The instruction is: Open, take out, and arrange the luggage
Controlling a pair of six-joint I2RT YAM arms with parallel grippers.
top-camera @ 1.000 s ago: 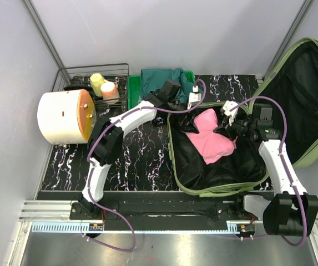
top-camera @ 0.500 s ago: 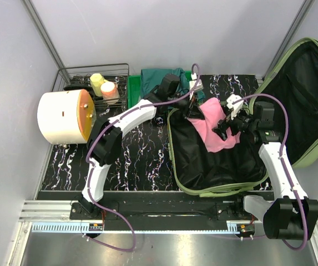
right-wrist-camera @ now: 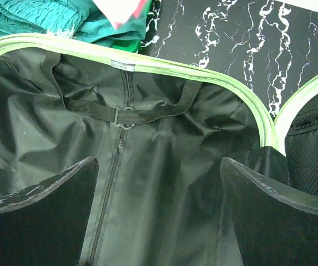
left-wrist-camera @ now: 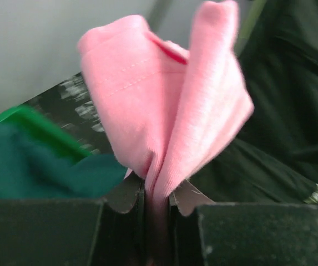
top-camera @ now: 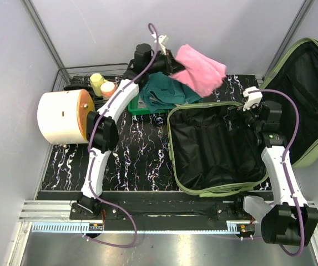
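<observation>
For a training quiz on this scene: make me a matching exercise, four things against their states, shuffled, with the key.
Things:
1. pink cloth
2. teal garment
3. luggage
4. right claw

States:
a. lid thrown back, black lining showing
b. pinched in the left claw
c. hovering open over the lining
d. lying on the green tray

Pairs: 1-b, 2-d, 3-a, 4-c.

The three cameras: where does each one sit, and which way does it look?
Top external: above and behind, looking down on table, open luggage, left arm and right arm.
Left wrist: on the left arm, looking along the left pincer, shut on a pink cloth.
Right wrist: on the right arm, looking down past the open right pincer into the luggage's black lining.
Shared: top and left wrist both show the pink cloth.
</observation>
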